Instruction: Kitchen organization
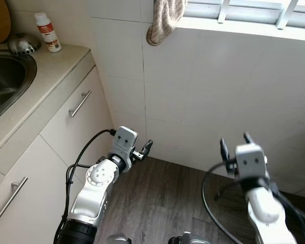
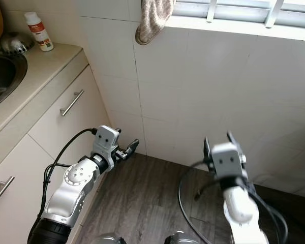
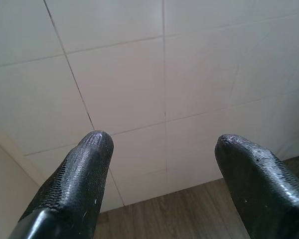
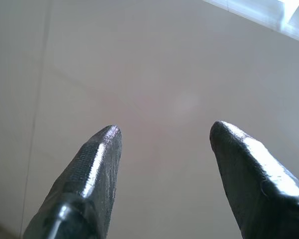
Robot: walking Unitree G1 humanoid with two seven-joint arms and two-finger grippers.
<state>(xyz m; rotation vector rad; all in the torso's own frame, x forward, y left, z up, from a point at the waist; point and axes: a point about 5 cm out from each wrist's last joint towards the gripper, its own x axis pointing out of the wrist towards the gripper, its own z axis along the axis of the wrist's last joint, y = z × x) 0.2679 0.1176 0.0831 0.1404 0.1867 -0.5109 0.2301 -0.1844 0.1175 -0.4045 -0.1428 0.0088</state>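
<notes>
Both grippers — left [image 1: 146, 148], right [image 1: 234, 144] — are hanging wide open, gripping nothing. The bottle [image 1: 47, 32] is sitting on the counter [image 1: 46, 81] by the sink [image 1: 5, 76] — probably light, slippery plastic; grab mid-body.

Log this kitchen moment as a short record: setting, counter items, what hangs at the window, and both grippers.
setting: corner of a white tiled wall, wood floor below
counter: white bottle with red label, beside the sink
cabinet: drawers with metal handles, shut
window: towel hanging beside it
left gripper: open, empty, facing the wall
right gripper: open, empty, facing the wall
</notes>
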